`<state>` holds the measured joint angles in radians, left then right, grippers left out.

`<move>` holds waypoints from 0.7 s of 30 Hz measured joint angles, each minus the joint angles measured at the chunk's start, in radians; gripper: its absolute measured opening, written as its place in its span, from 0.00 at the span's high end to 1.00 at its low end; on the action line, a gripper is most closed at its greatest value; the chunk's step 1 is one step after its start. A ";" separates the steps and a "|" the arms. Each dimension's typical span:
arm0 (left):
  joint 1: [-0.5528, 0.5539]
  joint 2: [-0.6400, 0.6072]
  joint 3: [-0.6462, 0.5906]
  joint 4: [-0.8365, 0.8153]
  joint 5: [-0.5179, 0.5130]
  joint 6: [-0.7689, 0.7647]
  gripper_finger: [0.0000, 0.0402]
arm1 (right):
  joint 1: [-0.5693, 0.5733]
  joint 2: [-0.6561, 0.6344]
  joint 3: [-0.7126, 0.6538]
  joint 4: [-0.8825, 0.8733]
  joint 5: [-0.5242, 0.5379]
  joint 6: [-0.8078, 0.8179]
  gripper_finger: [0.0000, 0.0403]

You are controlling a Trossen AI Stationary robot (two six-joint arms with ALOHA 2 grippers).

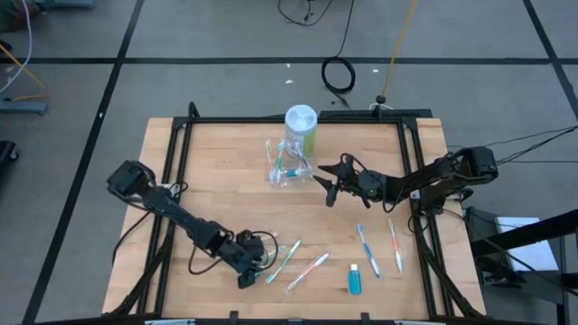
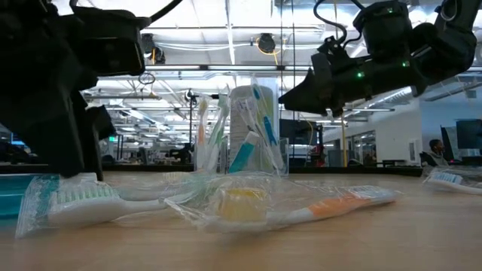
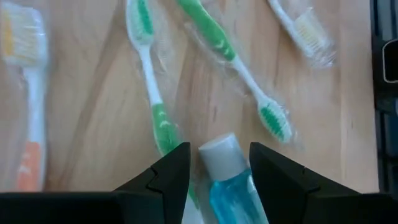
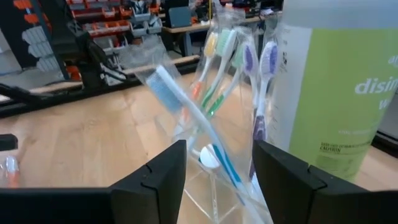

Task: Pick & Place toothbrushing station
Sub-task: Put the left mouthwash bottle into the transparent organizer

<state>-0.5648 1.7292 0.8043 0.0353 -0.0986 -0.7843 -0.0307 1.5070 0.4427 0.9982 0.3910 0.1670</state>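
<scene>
A small blue tube (image 3: 227,193) with a white cap lies on the table near its front edge, also seen in the low view (image 2: 15,197). My left gripper (image 3: 219,149) (image 1: 248,275) is open and slants down over it, one finger on each side. Wrapped toothbrushes (image 1: 283,262) (image 1: 307,271) lie flat just beyond it. A clear cup (image 1: 284,170) (image 4: 217,186) stands at mid-table with several wrapped toothbrushes upright in it. My right gripper (image 1: 323,190) (image 4: 219,146) is open, level and raised off the table, just to the cup's right.
A tall white and green wipes canister (image 1: 301,126) stands right behind the cup. A second blue tube (image 1: 354,278) and two more toothbrushes (image 1: 366,250) (image 1: 395,244) lie at the front right. A black frame (image 1: 415,181) borders the tabletop.
</scene>
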 joint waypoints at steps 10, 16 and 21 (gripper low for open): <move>0.000 0.034 0.002 -0.006 0.003 0.138 0.57 | 0.000 0.000 0.000 -0.015 0.000 -0.011 0.56; 0.008 0.032 0.004 -0.113 -0.048 0.257 0.57 | 0.000 0.000 0.000 -0.016 0.000 -0.022 0.56; 0.038 0.032 0.004 -0.142 -0.051 0.269 0.57 | 0.000 0.000 0.000 -0.016 0.000 -0.022 0.56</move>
<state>-0.5266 1.7611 0.8081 -0.1068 -0.1497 -0.5156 -0.0307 1.5070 0.4427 0.9825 0.3912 0.1446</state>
